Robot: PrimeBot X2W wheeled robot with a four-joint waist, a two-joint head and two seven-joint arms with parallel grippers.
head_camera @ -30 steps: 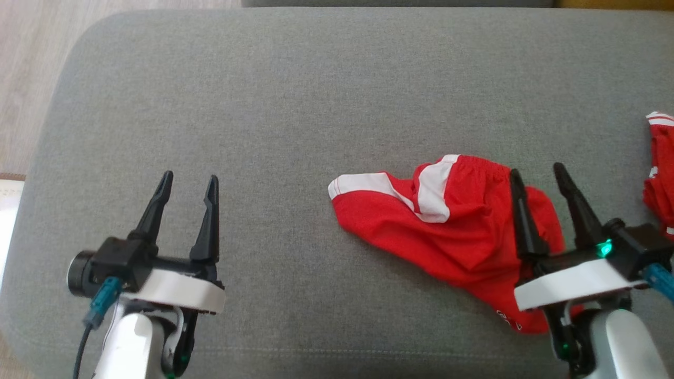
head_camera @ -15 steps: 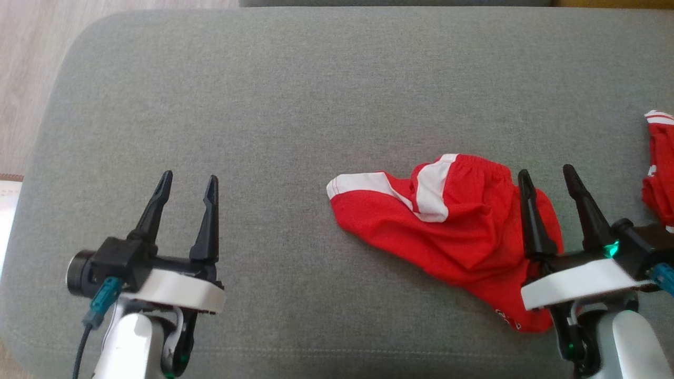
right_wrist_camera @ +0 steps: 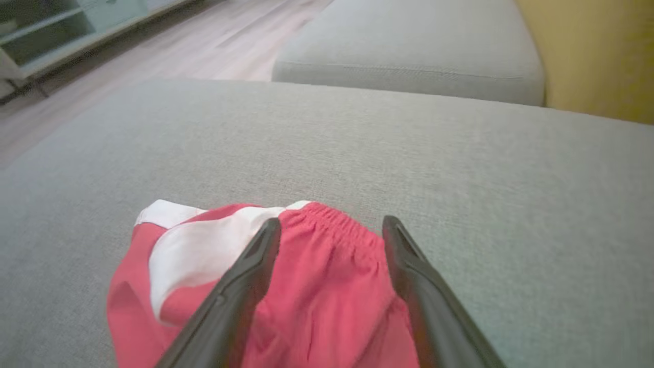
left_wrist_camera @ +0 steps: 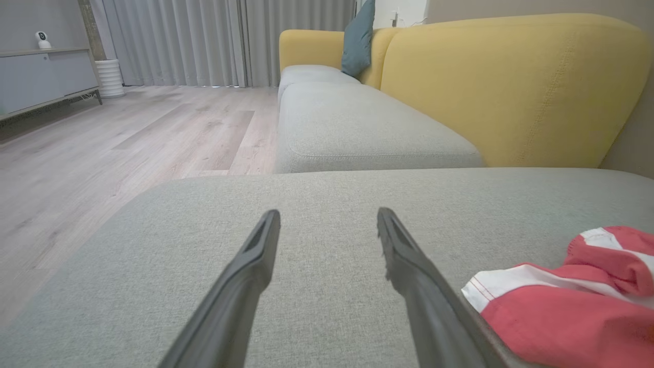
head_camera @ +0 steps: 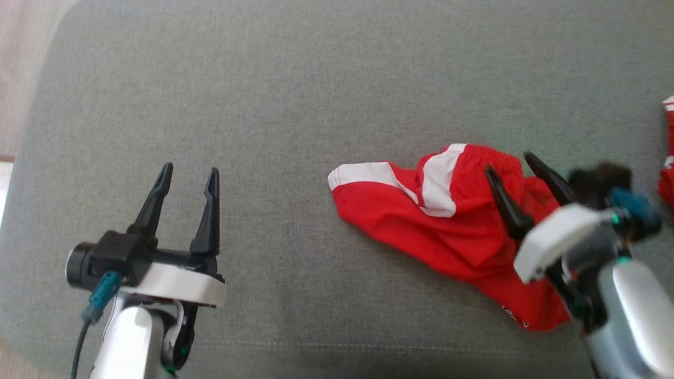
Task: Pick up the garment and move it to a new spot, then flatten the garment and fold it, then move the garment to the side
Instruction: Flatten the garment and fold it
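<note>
The garment (head_camera: pixel 447 226) is a crumpled pair of red shorts with white stripes, lying right of centre on the grey cushion (head_camera: pixel 316 95). My right gripper (head_camera: pixel 509 161) hovers open over its right part, tilted toward the left. In the right wrist view the right gripper (right_wrist_camera: pixel 331 225) has its fingers on either side of the elastic waistband of the garment (right_wrist_camera: pixel 327 286). My left gripper (head_camera: pixel 188 173) stands open over bare cushion at the lower left, well apart from the shorts. In the left wrist view the left gripper (left_wrist_camera: pixel 328 214) is empty, with the garment (left_wrist_camera: pixel 567 301) at its lower right.
Another red and white piece of cloth (head_camera: pixel 667 158) lies at the cushion's right edge. Wooden floor (head_camera: pixel 21 58) borders the cushion on the left. A yellow sofa back (left_wrist_camera: pixel 511 87) and a second grey seat (left_wrist_camera: pixel 357 128) stand beyond.
My right gripper has swung down and leftward over the shorts, its fingers now tilted to the left. The head camera has shifted slightly. The left gripper has stayed put.
</note>
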